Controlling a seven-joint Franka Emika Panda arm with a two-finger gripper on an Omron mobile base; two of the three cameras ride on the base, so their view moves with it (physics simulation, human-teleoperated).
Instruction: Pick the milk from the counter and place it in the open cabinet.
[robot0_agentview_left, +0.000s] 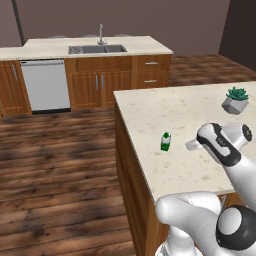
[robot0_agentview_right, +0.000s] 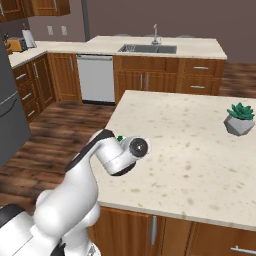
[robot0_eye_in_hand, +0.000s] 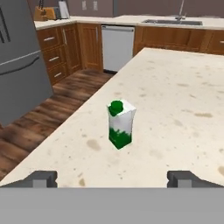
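Note:
The milk (robot0_eye_in_hand: 120, 124), a small white carton with a green lower band and green cap, stands upright on the beige speckled counter (robot0_eye_in_hand: 183, 105), close to its left edge. In the left base view the milk (robot0_agentview_left: 165, 141) is just left of my gripper (robot0_agentview_left: 191, 145), a short gap apart. My gripper (robot0_eye_in_hand: 113, 179) is open, its fingertips (robot0_eye_in_hand: 41, 178) spread wide, with the carton ahead between their lines and nothing held. From the right base view my arm covers the carton except its green cap (robot0_agentview_right: 120, 138). The open cabinet is out of view.
A spiky potted plant (robot0_agentview_left: 235, 100) sits at the island's far right. Beyond the wooden floor stands the sink counter (robot0_agentview_left: 97, 48) with a dishwasher (robot0_agentview_left: 45, 85). A grey fridge (robot0_agentview_right: 10, 115) is at the left.

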